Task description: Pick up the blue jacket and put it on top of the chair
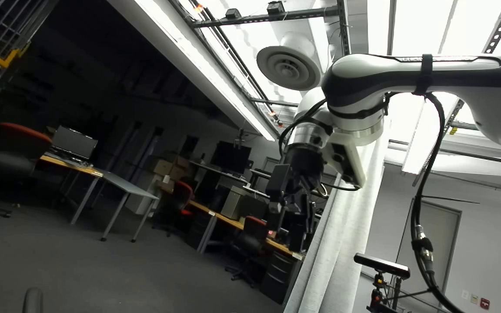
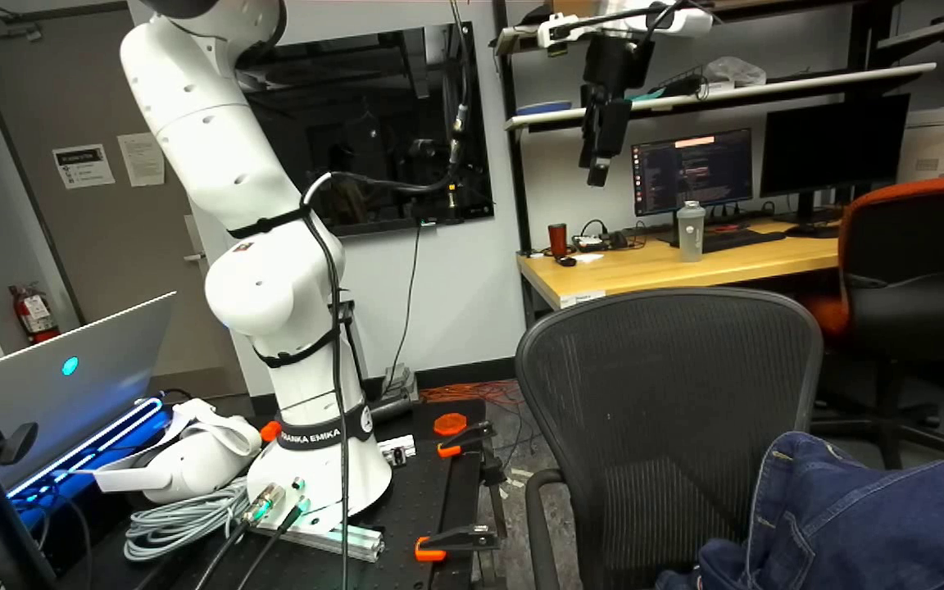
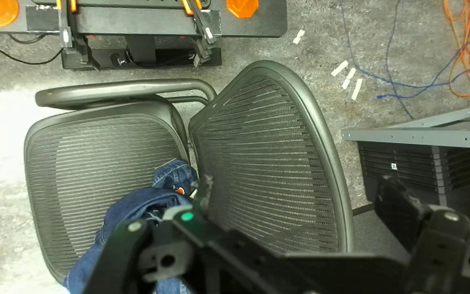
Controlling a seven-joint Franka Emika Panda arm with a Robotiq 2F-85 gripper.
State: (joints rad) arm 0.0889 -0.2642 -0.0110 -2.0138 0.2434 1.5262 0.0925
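The blue jacket (image 2: 873, 524) is a crumpled denim garment at the lower right in an exterior view, in front of the chair's backrest. In the wrist view the jacket (image 3: 127, 210) lies on the lower part of the seat near the backrest, partly hidden by my gripper. The black mesh chair (image 2: 669, 410) stands beside the robot's table; its backrest (image 3: 267, 163) fills the middle of the wrist view. My gripper (image 3: 300, 204) is open, with nothing between its fingers. It hangs well above the chair, as in both exterior views (image 1: 292, 213) (image 2: 601, 160).
The robot's black table (image 2: 406, 524) with orange clamps (image 2: 456, 541) stands beside the chair. A desk (image 2: 669, 266) with monitors (image 2: 693, 172) and a bottle (image 2: 691, 232) is behind it. An orange office chair (image 2: 923, 270) stands to the right. Orange cables (image 3: 469, 49) lie on the floor.
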